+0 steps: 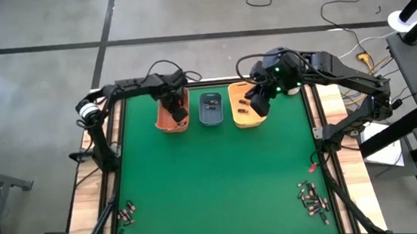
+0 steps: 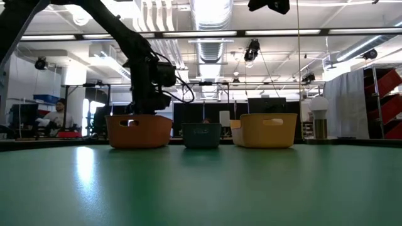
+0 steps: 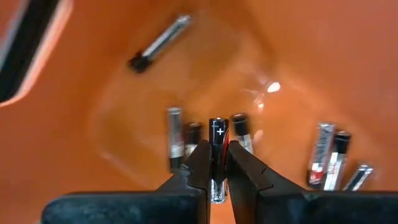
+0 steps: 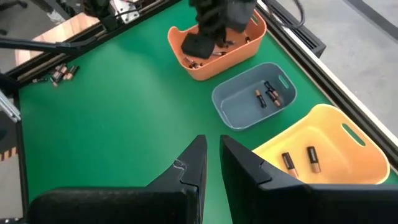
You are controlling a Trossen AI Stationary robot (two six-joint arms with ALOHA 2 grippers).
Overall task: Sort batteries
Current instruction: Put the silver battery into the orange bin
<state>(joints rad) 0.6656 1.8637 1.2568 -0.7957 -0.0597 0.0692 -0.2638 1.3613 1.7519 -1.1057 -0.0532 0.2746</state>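
Observation:
Three bins stand in a row at the table's far side: orange [image 1: 165, 122], blue-grey [image 1: 210, 109] and yellow-orange [image 1: 242, 118]. My left gripper [image 1: 178, 112] reaches down into the orange bin [image 3: 311, 62], shut on one dark battery [image 3: 217, 134]. Several other batteries [image 3: 326, 155] lie on that bin's floor. My right gripper [image 4: 213, 149] hangs above the yellow-orange bin [image 4: 336, 134], its fingers open by a narrow gap with nothing between them. Loose batteries lie in heaps near the table's front left [image 1: 127, 212] and front right [image 1: 313, 199] corners. My left gripper pinches the battery's body [image 3: 217, 155] between its two fingers [image 3: 200, 163]. The fingers point down into the orange bin from above, and the battery lies along them. Its plus end [image 3: 218, 127] sticks out past the fingertips toward the bin's floor.
The blue-grey bin [image 4: 239, 109] holds a few batteries [image 4: 268, 94], and the yellow-orange bin holds two [image 4: 298, 160]. The green mat [image 1: 214, 177] between the bins and the two battery heaps is bare. Wooden boards and dark rails run along the table's left and right edges.

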